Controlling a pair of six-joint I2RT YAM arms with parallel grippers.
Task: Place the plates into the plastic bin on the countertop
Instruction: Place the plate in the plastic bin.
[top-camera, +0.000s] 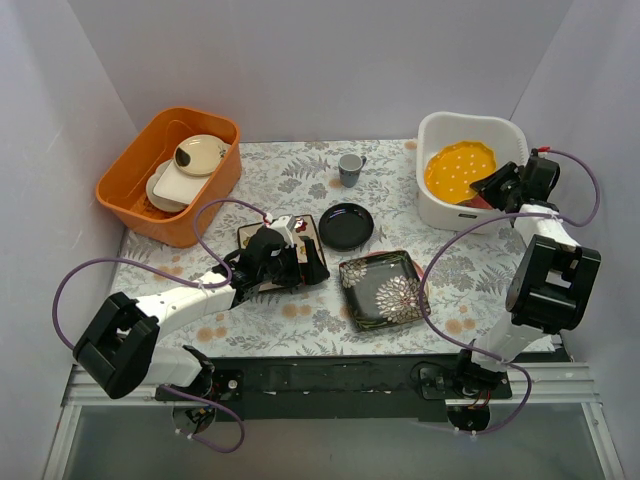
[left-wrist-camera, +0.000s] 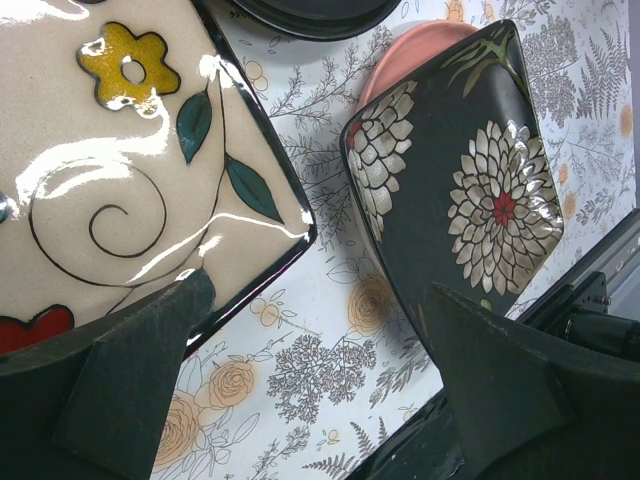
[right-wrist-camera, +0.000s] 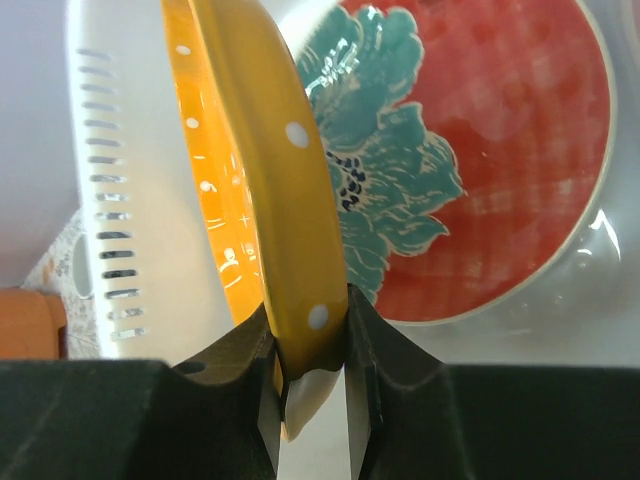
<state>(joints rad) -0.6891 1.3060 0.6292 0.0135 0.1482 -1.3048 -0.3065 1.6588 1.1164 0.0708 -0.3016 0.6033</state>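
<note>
Hard-to-see stuff first. The pink plate (left-wrist-camera: 405, 55) was almost fully buried under the black square plate (left-wrist-camera: 460, 190) with white flowers. Only a curved sliver poked out at its upper right from above, and the left wrist view caught it best. The cream square plate (left-wrist-camera: 130, 170) was half covered by the left arm from above and cropped in the close-up. The small black plate (top-camera: 346, 226) sat whole in the top view, at about 2 o'clock from the cream one, but the left wrist view chopped it at the top edge.

Containers: the plastic bin (top-camera: 445, 212) stood at 1 o'clock on the countertop (top-camera: 300, 175). The red-teal plate (right-wrist-camera: 480, 150) lay flat on its bottom. Over it was the yellow plate (right-wrist-camera: 285, 200), seen edge-on in the right wrist view, with the right gripper (right-wrist-camera: 310, 345) clamped on its rim. From above, the yellow plate hid most of the red-teal plate.

The orange tub (top-camera: 195, 215) at 10 o'clock held a few stacked cream dishes (top-camera: 200, 153), the top one with a brown spot. A small cup (top-camera: 350, 170) stood at 12 o'clock on the cloth.

The left gripper (left-wrist-camera: 318, 290) had its jaws spread wide with nothing in them. It hung over a corner of the cream square plate, one fingertip right at the plate's dark rim. Couldn't tell if it actually touched. The black square plate lay at its 3 o'clock.
</note>
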